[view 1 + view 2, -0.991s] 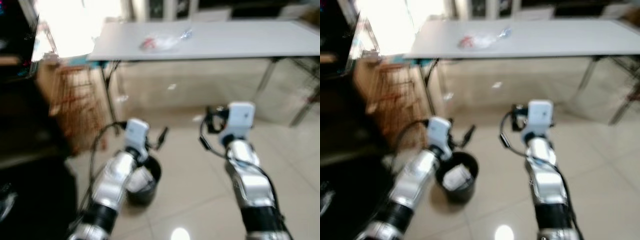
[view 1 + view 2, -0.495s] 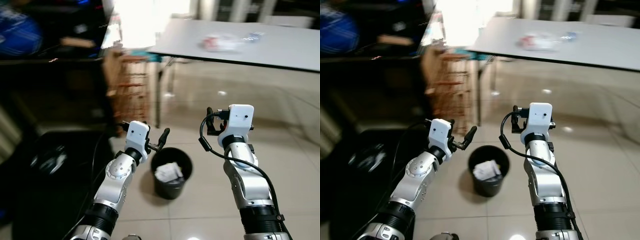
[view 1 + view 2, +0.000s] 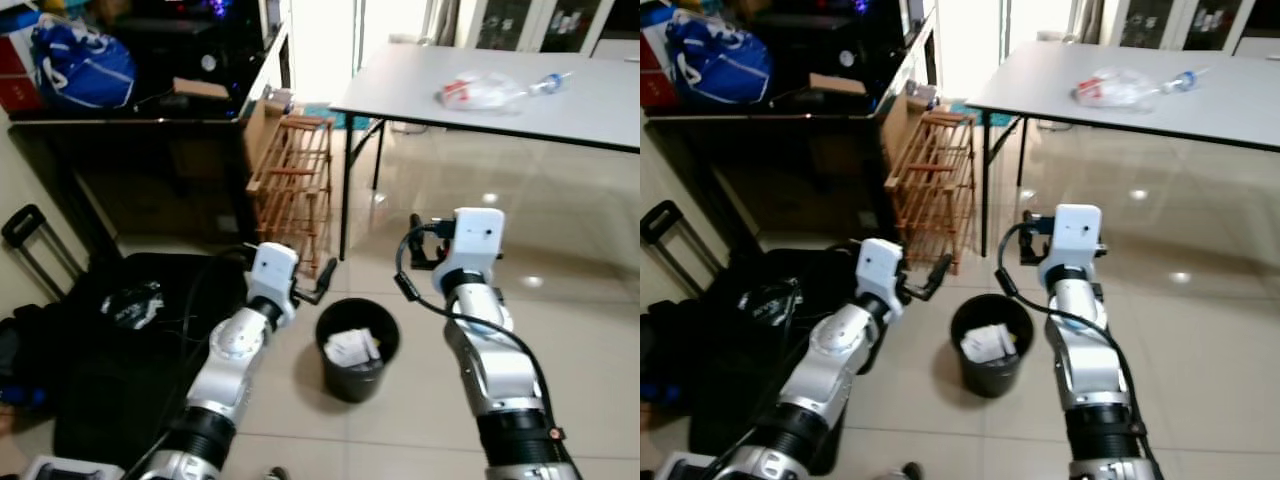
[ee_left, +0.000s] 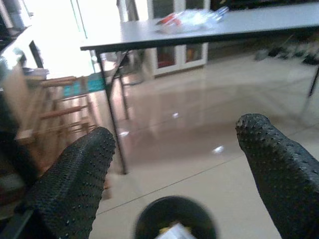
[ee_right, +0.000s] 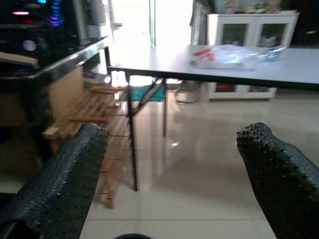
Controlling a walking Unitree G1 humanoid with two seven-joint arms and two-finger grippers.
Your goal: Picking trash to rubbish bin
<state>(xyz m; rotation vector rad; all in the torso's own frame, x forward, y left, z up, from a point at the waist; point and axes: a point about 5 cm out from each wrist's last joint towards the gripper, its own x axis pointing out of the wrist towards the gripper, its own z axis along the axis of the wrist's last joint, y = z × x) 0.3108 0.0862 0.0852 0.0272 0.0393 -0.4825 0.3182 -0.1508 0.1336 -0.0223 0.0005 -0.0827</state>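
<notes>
A black rubbish bin (image 3: pixel 357 352) stands on the tiled floor between my two arms, with crumpled white paper (image 3: pixel 352 346) inside it. My left gripper (image 3: pixel 318 284) is held open just left of the bin's rim and above it, nothing between its fingers (image 4: pixel 75 174). My right gripper (image 3: pixel 422 244) is raised higher, right of the bin, also open and empty, its fingers (image 5: pixel 271 164) wide apart. On the grey table (image 3: pixel 400 92) farther ahead lie a clear plastic bag with red in it (image 3: pixel 478 92) and a plastic bottle (image 3: pixel 552 81).
A wooden slatted rack (image 3: pixel 295 172) stands left of the table's black legs. A black desk (image 3: pixel 150 115) with a blue bag (image 3: pixel 82 68) is at the far left. A black suitcase (image 3: pixel 110 330) lies on the floor beside my left arm. Glossy tiles stretch to the right.
The whole view has swung and sharpened: the bin now sits between my arms and the table lies further right. Both arms keep the same raised pose, grippers open.
</notes>
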